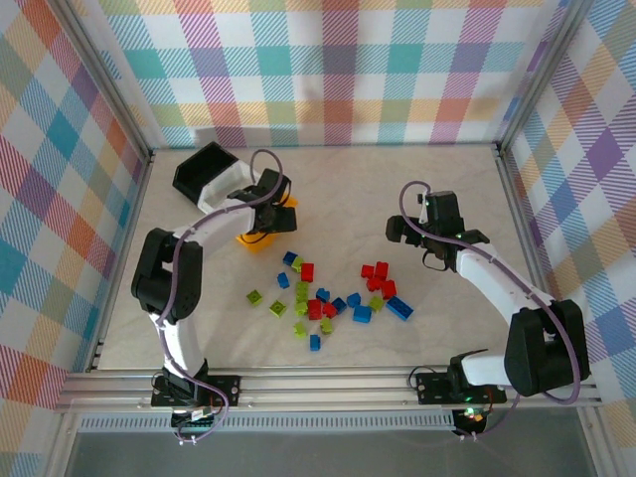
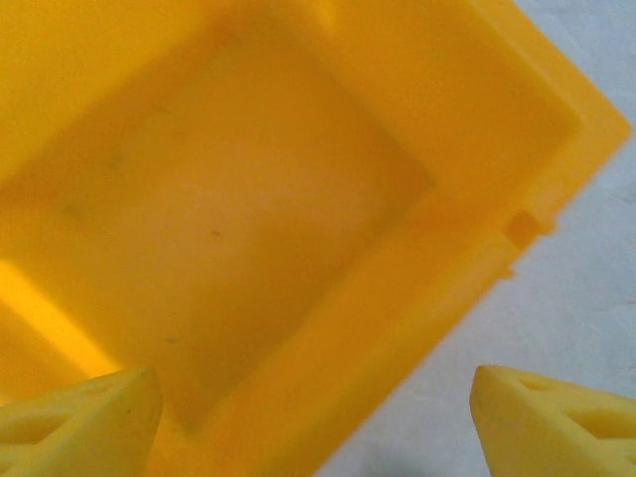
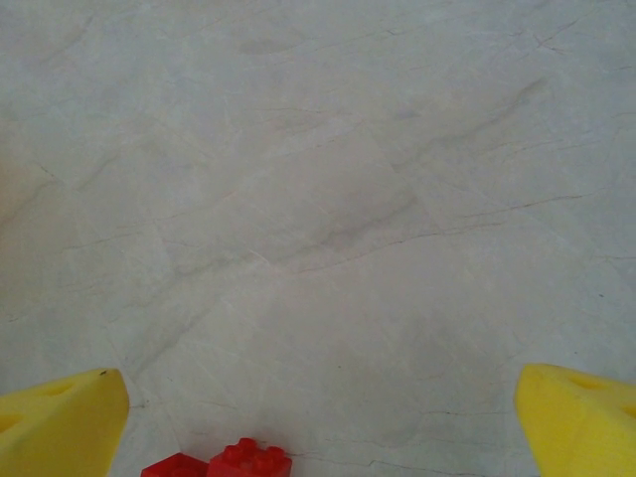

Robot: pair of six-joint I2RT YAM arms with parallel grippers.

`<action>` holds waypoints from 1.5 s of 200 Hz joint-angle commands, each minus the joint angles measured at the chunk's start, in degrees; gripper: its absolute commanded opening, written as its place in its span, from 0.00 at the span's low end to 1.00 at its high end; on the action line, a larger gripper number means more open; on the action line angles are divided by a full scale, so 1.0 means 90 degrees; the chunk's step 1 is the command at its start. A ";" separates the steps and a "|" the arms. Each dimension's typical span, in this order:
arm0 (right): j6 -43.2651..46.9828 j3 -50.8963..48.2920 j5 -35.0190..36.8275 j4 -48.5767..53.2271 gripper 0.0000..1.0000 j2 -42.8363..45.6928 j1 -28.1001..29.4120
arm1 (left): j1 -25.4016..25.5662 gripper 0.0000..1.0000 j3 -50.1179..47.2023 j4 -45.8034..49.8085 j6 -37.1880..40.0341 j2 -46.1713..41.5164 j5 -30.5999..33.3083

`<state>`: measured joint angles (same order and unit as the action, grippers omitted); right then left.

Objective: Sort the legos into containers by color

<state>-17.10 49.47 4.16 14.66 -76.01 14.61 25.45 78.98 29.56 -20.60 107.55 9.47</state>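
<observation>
On the bench [image 1: 447, 179] three containers stand at the far left: one black bin [image 1: 202, 167], one white bin [image 1: 231, 186] and one orange-yellow bin [image 1: 256, 239]. Roughly two dozen legos [image 1: 315, 309] in red, blue and lime lie loose mid-bench. The left end effector [image 2: 313, 402] hangs over the orange-yellow bin, fingers apart, gripping nothing. The right end effector [image 3: 318, 397] hovers over bare bench with its fingers wide apart, two red bricks [image 3: 243, 462] just beside it.

A yellow bin [image 2: 417, 288] is seen from above across the upper left and centre of the frame, a notch [image 2: 527, 231] marked in its rim at the right. Pale table surface [image 2: 586, 328] is shown at the lower right. The fingertips [image 2: 84, 422] of the left gripper [image 2: 318, 437] are held wide apart in the bottom corners, one over the bin, one over the table.
</observation>
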 commanded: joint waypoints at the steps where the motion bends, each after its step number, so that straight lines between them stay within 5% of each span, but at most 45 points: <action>1: -0.0067 -0.0033 0.0168 0.0082 1.00 0.0174 0.0027 | 0.0253 0.80 0.0386 0.0009 -0.0228 0.0342 -0.0302; 51: -0.0347 0.0638 0.0051 0.0706 1.00 -0.0436 0.0026 | 0.0745 0.79 0.1314 -0.0011 -0.0706 0.0834 -0.0851; 87: -0.0497 0.0871 0.0110 0.1047 1.00 -0.0705 0.0027 | 0.1238 0.79 0.3059 0.0483 -0.0966 0.1849 -0.1108; 148: -0.0731 0.0190 0.0821 0.0512 1.00 0.0137 -0.0026 | 0.1920 0.79 0.7043 0.1675 -0.1510 0.4105 -0.1725; 195: -0.1035 -0.0194 0.0125 0.0052 1.00 0.0345 -0.0262 | 0.2055 0.79 1.1413 0.3294 -0.1879 0.6022 -0.2050; 240: -0.1613 -0.0996 -0.1384 -0.1621 1.00 0.0717 -0.0575 | 0.2031 0.81 1.1464 0.3925 -0.1367 0.5460 -0.1619; 265: -0.1096 0.0111 -0.2175 -0.0358 1.00 -0.0048 -0.0570 | 0.2024 0.81 1.1461 0.4397 -0.1013 0.5038 -0.1067; 300: -0.0607 0.0710 -0.1352 0.0234 1.00 -0.0561 0.0154 | 0.2024 0.81 1.1460 0.5729 -0.0586 0.4711 0.0030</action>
<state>-26.13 52.49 -9.65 12.53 -79.88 11.84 43.94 177.82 69.01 -30.57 156.18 1.65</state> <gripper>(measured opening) 0.996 0.808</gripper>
